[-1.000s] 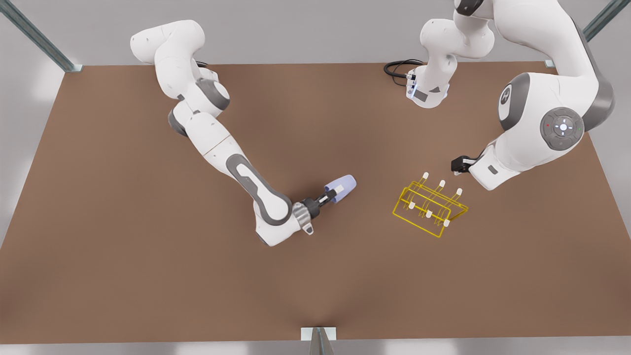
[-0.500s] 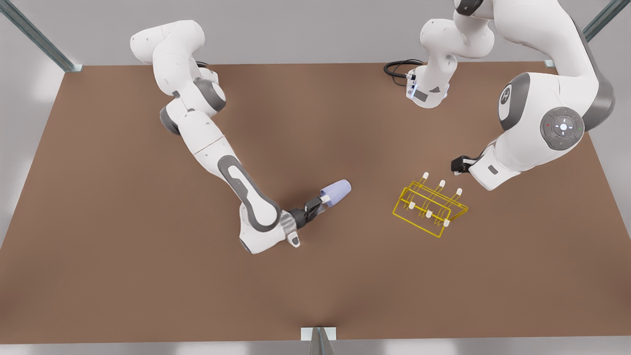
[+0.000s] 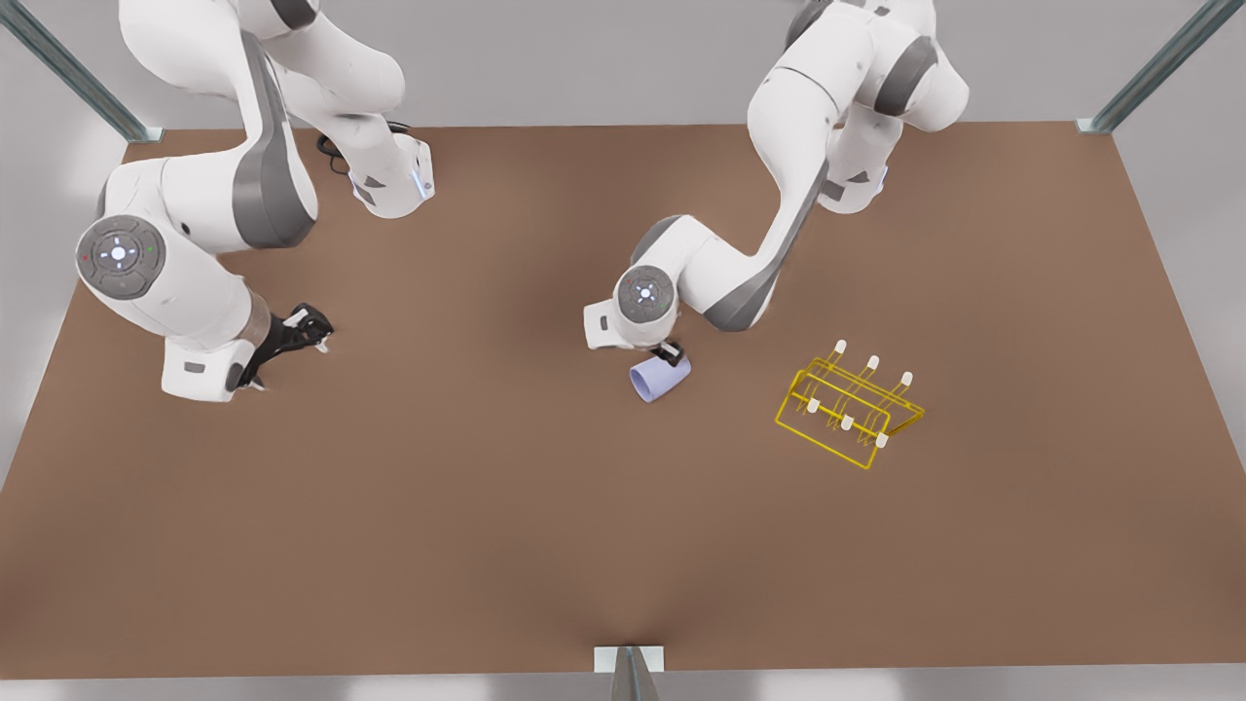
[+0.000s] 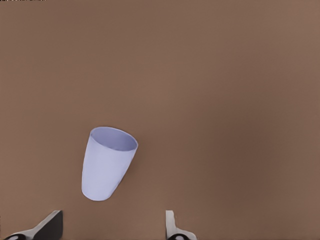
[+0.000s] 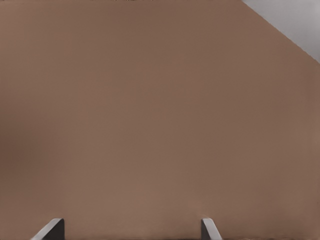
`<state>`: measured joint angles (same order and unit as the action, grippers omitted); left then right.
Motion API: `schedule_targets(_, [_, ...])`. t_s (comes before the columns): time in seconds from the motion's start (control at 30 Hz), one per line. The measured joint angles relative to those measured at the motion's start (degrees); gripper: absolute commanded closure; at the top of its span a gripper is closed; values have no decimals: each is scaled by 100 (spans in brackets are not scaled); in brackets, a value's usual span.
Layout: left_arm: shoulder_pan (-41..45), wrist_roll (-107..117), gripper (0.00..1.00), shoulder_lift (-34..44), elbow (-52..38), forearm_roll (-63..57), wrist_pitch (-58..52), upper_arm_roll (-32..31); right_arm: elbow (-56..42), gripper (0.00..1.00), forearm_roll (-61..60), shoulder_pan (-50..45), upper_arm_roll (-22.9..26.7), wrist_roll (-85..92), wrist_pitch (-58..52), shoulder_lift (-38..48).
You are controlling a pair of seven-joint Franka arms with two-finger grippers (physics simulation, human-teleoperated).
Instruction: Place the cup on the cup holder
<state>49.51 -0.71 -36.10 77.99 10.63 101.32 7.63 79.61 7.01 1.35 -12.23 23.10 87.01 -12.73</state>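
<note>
The wide brown counter (image 3: 389,545) carries the bright yellow wire cup holder (image 3: 849,409) with white-tipped prongs and, well apart toward the front view's left, the small lavender-blue tapered cup (image 3: 658,377) lying on its side. I judge this the approach step. My left gripper (image 3: 670,352) hovers released just above the cup; my right gripper (image 3: 310,329) waits, also spread. Next I must straddle its walls. Its long axis runs diagonally, mouth (image 4: 113,139) turned toward my wrist camera.

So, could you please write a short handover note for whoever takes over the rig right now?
Left gripper open, right beside the cup, not gripping it.
Right gripper open, waiting over bare table at the front view's left.
Cup lies on its side, apart from the cup holder.
Done: nothing placed.
Left: grasp cup, set it on the holder.
</note>
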Motion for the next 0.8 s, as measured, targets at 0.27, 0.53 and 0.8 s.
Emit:
schedule_targets(0.27, [79,-907,0,828,2621,-842,2238,14,-213,0,215,356,12,-898,-36,10])
schedule_targets(0.53, [307,-1703,0,619,2716,-958,3765,-78,-223,0,253,353,12,-1475,-46,6])
schedule_targets(0.8, [297,-2330,0,465,2913,-954,4189,-78,-223,0,261,341,12,-1851,-48,1])
